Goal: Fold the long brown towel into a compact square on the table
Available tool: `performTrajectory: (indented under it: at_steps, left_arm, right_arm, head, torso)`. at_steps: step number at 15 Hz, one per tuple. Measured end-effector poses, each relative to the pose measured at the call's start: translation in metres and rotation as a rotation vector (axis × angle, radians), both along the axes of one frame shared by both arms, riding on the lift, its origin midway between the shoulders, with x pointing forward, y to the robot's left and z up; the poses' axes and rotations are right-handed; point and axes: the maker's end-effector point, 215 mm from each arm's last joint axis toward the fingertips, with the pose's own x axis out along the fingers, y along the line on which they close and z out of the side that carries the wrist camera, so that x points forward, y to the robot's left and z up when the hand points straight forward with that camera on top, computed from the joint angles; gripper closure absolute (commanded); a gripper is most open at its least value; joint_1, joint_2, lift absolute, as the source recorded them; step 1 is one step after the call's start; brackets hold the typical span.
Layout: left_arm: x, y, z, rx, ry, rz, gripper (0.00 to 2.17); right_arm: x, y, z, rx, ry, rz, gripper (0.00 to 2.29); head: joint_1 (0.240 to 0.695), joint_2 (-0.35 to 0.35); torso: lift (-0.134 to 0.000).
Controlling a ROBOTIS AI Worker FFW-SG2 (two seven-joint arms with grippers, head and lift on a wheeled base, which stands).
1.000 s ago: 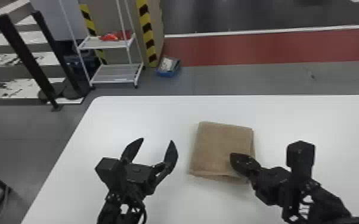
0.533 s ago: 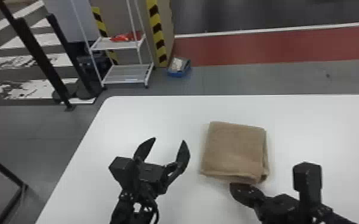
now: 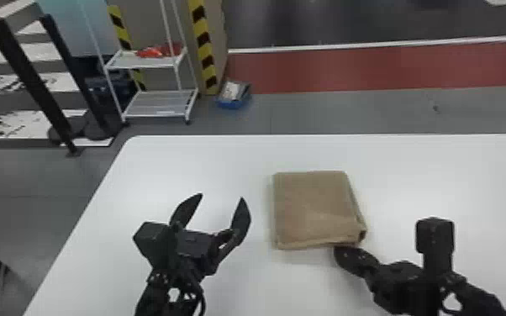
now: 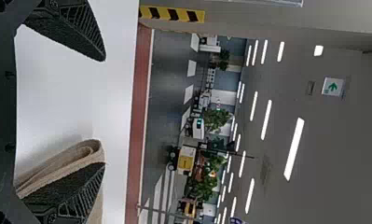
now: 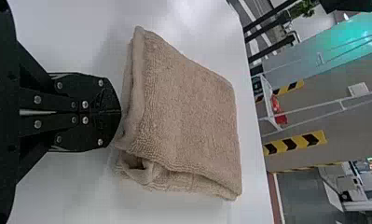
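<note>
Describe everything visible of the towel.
The brown towel is a roughly square, many-layered pad with a fuzzy, terry-like surface. It lies flat and fairly neat on the white table, rounded folds along its near edge and layers gaping slightly at its near right corner. The right gripper, shut, has its fingertips right at the near edge; whether they touch is unclear. Neither gripper grasps it.

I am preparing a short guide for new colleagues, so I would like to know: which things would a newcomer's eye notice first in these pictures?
The brown towel, folded into a thick, nearly square pad on the white table, would probably draw the eye first. Next come the black left gripper, open to the towel's left, and the right gripper, shut at the towel's near edge.
</note>
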Motion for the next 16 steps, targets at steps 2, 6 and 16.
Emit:
performTrajectory:
  at_steps: [2, 6, 16]
  left_arm:
    - [0.000, 0.001, -0.001, 0.000, 0.001, 0.001, 0.08]
    - [-0.001, 0.003, -0.002, 0.000, 0.004, 0.005, 0.08]
    - [-0.043, 0.106, 0.007, 0.131, -0.032, 0.140, 0.07]
  right_arm:
    - [0.000, -0.011, 0.004, 0.018, -0.003, -0.018, 2.12]
    - [-0.028, -0.001, 0.039, 0.056, -0.074, 0.008, 0.15]
    - [-0.008, -0.136, 0.133, -0.095, -0.549, -0.447, 0.07]
  head:
    - [0.695, 0.101]
    - [0.695, 0.116]
    - [0.695, 0.079]
  torso:
    - [-0.111]
    - [-0.111]
    - [-0.111]
